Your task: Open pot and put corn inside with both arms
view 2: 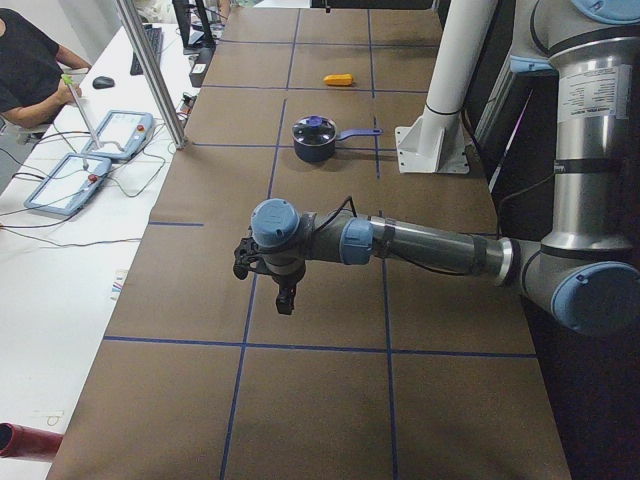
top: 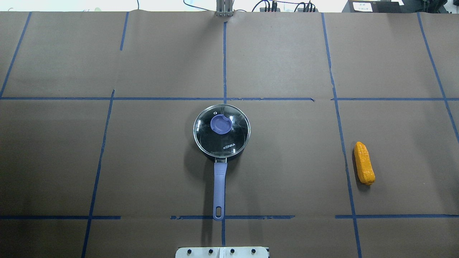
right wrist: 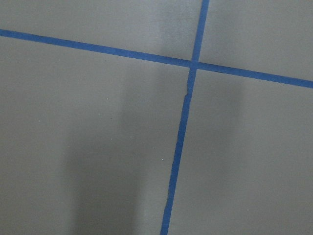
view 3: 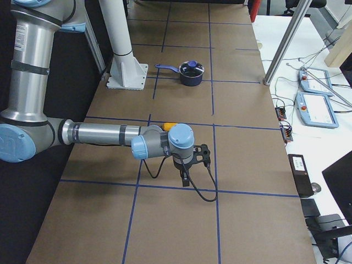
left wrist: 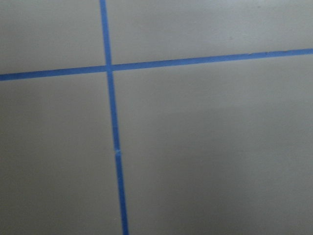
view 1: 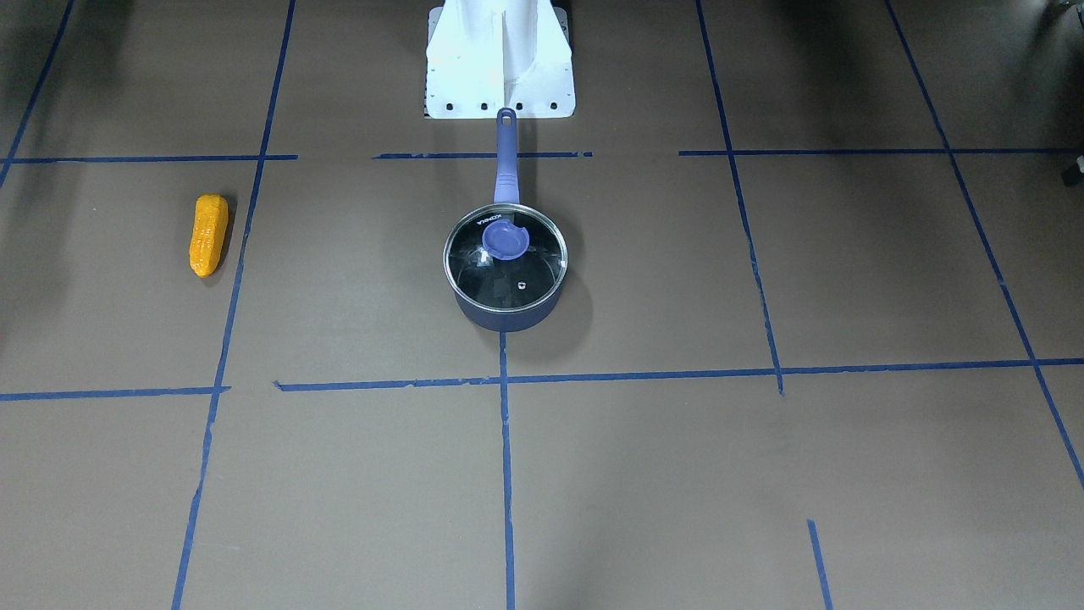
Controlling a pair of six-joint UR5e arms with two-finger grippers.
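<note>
Grippers both well above bare table (top: pixel 143 161), caught only by the side cameras. Cannot tell spread or pressed together for left gripper (view 2: pixel 285 298) or right gripper (view 3: pixel 185 177). Seemingly holding nothing, though too small there to be sure. Wrist views: only tape lines (left wrist: pixel 110 68) on paper.

Pot (view 1: pixel 506 320) at table centre, just in front of the base mount (view 1: pixel 500 68), lid (top: pixel 233 138) on, handle (top: pixel 219 186) pointing straight back at the robot. Corn (top: pixel 364 163) flat on the table, well apart from the pot, on the robot's right side. Long axis roughly fore-and-aft from the robot, tilted a little.

Judged order: lid off first, then corn in. Nearer to the corn: right gripper, the cob just beyond its wrist in the right side view and partly hidden there. From that gripper, corn toward table centre, pot further on the same way. From left gripper, pot well apart, also toward centre, with the knob (top: pixel 221 124) the likely hold. Best taken across the cob's short width, so fingers set square to its long axis.

Count: one pot, one lid, one corn, two grippers on left arm (view 2: pixel 430 245) and right arm (view 3: pixel 99 133).
</note>
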